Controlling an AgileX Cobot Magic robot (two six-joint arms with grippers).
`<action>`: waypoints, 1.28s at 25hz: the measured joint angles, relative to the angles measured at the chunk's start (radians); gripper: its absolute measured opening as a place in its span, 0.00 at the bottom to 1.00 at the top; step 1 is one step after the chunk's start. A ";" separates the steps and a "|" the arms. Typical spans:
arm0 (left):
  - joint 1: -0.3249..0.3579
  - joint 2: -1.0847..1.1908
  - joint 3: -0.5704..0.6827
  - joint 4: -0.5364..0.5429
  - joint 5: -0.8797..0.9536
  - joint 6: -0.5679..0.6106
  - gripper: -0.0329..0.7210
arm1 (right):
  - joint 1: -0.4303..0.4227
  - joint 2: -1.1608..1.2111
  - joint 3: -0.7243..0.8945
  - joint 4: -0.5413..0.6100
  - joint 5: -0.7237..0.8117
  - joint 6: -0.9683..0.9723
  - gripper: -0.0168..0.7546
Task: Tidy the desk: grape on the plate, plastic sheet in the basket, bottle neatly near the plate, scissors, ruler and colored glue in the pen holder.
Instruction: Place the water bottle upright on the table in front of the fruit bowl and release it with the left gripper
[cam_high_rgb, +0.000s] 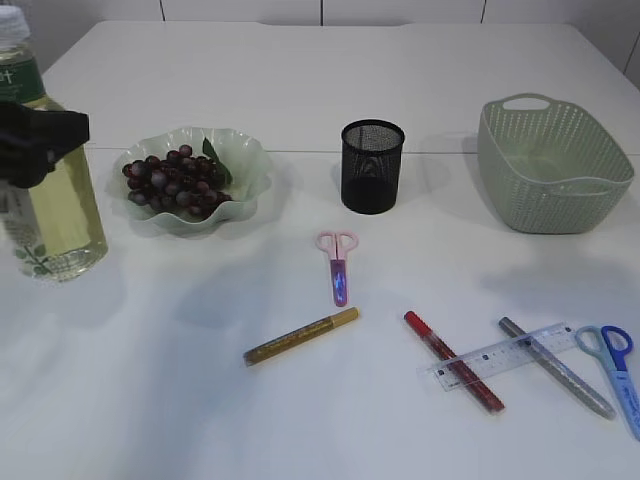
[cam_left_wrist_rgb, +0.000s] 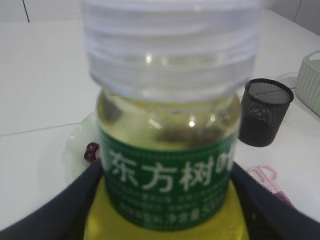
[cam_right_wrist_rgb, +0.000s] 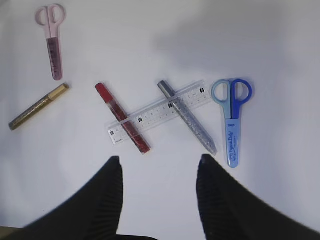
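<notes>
Left end effector (cam_left_wrist_rgb: 165, 200) clamped on the bottle (cam_left_wrist_rgb: 167, 150), right end effector (cam_right_wrist_rgb: 157, 172) hanging apart over the pens and ruler.

The bottle of yellow liquid is held up above the desk at the left, just left of the plate (cam_high_rgb: 245, 160) that carries the grapes (cam_high_rgb: 175, 183), with dark fingers (cam_left_wrist_rgb: 55, 210) on both its sides. The right fingers (cam_right_wrist_rgb: 107, 195) stand spread with nothing between them, and just ahead of them lies the clear ruler (cam_right_wrist_rgb: 157, 112) across a red glue pen (cam_right_wrist_rgb: 122, 117) and a silver glue pen (cam_right_wrist_rgb: 187, 117). Blue scissors (cam_right_wrist_rgb: 232, 120) lie to their right, a gold glue pen (cam_right_wrist_rgb: 37, 106) and pink scissors (cam_right_wrist_rgb: 52, 40) to their left. The mesh pen holder (cam_high_rgb: 372, 166) and green basket (cam_high_rgb: 550, 165) stand behind, well apart from both.
</notes>
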 joint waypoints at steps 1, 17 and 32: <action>0.002 0.018 0.000 0.000 -0.034 0.014 0.66 | 0.000 0.000 0.000 0.000 0.000 0.000 0.52; 0.003 0.413 0.000 -0.165 -0.611 0.181 0.66 | 0.000 0.000 0.000 -0.013 0.000 0.000 0.52; 0.003 0.605 -0.013 -0.207 -0.805 0.183 0.66 | 0.000 0.000 0.000 -0.047 0.000 0.000 0.52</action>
